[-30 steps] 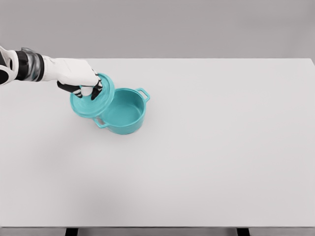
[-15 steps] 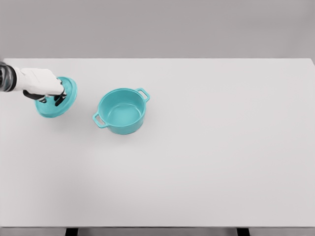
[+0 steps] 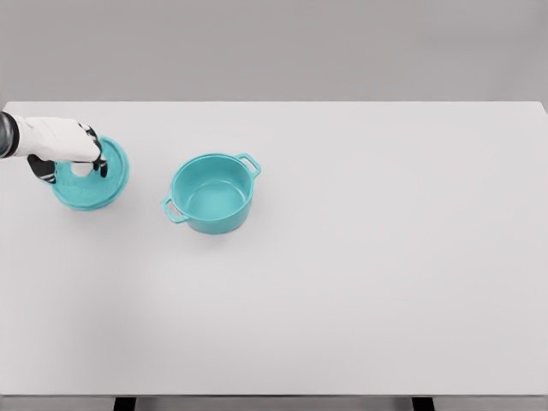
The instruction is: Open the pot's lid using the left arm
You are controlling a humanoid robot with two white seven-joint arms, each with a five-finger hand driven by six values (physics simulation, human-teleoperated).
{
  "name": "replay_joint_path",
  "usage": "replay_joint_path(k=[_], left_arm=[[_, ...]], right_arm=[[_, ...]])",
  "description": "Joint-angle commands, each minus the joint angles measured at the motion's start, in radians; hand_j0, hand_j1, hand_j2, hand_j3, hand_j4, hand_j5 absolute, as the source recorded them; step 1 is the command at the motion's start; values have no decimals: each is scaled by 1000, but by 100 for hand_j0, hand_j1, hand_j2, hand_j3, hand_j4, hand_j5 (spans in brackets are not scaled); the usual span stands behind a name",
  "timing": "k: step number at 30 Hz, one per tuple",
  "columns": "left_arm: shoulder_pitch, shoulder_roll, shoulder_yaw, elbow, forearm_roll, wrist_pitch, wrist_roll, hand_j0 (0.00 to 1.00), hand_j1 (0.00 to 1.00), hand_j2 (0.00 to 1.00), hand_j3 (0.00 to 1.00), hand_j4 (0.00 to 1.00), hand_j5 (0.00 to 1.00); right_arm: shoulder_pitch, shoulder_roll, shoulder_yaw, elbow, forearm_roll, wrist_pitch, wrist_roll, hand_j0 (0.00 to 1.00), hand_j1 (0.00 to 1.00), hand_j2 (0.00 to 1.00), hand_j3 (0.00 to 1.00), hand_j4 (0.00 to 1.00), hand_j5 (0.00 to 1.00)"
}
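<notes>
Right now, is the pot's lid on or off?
Off. The pot stands open, its inside showing; the left hand has let go of the lid, which lies to its left.

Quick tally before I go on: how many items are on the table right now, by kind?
Teal round pot, open, with two side handles: 1
Teal round lid, off the pot, at the white table's left end, under the open left hand: 1
Total: 2 items, both teal.
</notes>
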Motion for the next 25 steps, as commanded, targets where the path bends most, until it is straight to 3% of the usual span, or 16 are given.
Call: replay_joint_path(k=[1,11,12,13,14,15,16,20,25], left_arm=[[0,0,2,2,2,2,-1,100,100,100,100,100,100],[17,-17,6,31,7,5,-1,100,100,100,100,100,100],[12,-13,18,30,62,2,-1,100,100,100,100,100,100],[11,-3,31,42,215,6,-1,100,100,100,100,100,100],[11,-2,41,117,390,-3,-1,100,100,100,100,100,100],[15,-3,52,169,504,-5,-1,100,100,100,100,100,100],[17,-5,58,200,535,6,-1,100,100,100,100,100,100],[21,-17,87,356,533,9,-1,100,100,100,100,100,100],[34,-25,92,402,529,8,-1,100,100,100,100,100,100]], right_arm=[[0,0,0,-1,0,0,0,100,100,100,100,100,100],[0,0,0,0,0,0,0,100,100,100,100,100,100],[0,0,0,0,0,0,0,100,100,100,100,100,100],[0,0,0,0,0,0,0,100,100,100,100,100,100],[0,0,0,0,0,0,0,100,100,100,100,100,100],[0,0,0,0,0,0,0,100,100,100,100,100,100],[0,0,0,0,0,-1,0,100,100,100,100,100,100],[0,0,0,0,0,0,0,100,100,100,100,100,100],[0,0,0,0,0,0,0,100,100,100,100,100,100]])
